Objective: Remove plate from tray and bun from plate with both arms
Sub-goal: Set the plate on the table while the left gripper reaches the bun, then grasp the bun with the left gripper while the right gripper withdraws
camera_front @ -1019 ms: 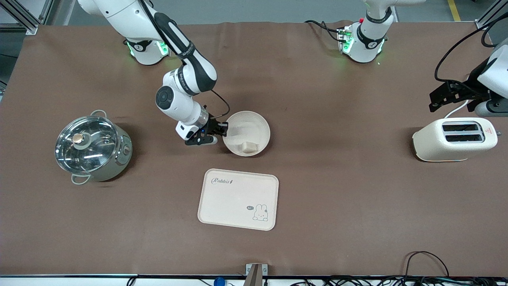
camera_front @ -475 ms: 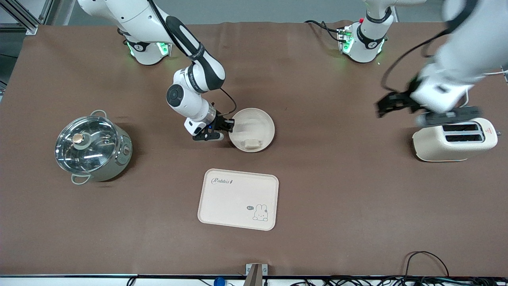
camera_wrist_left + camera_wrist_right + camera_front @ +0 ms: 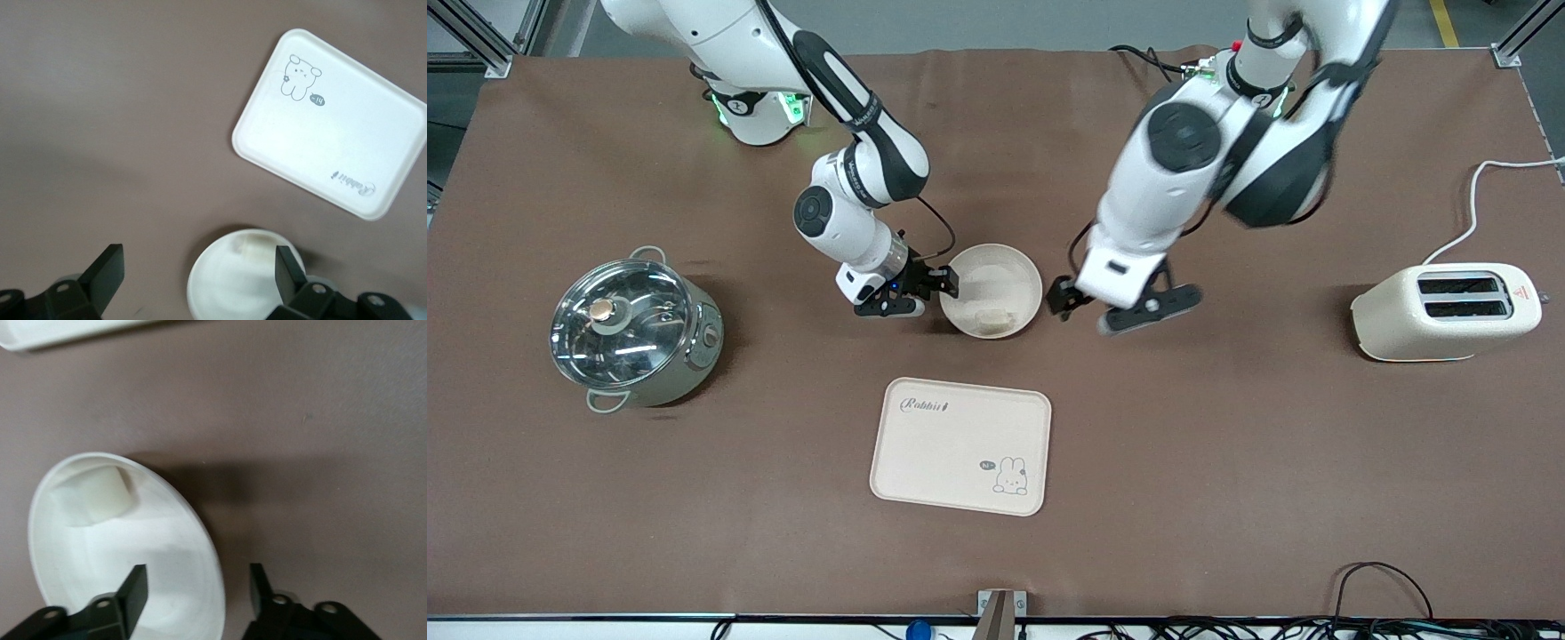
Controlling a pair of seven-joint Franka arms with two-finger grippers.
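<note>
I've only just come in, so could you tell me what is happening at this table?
The plate already sits on the table, off the tray, with the bun in it. The right gripper is at the plate's rim, fingers open astride it. The left gripper, open and holding nothing, is beside the plate toward the left arm's end. A pot and a toaster stand apart.

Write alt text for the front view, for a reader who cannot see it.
A round plate holding a small bun sits on the brown table, farther from the camera than the empty tray. The right gripper is open at the plate's rim, and the left gripper hangs open beside the plate. A lidded pot and a toaster stand at the table's ends.
</note>
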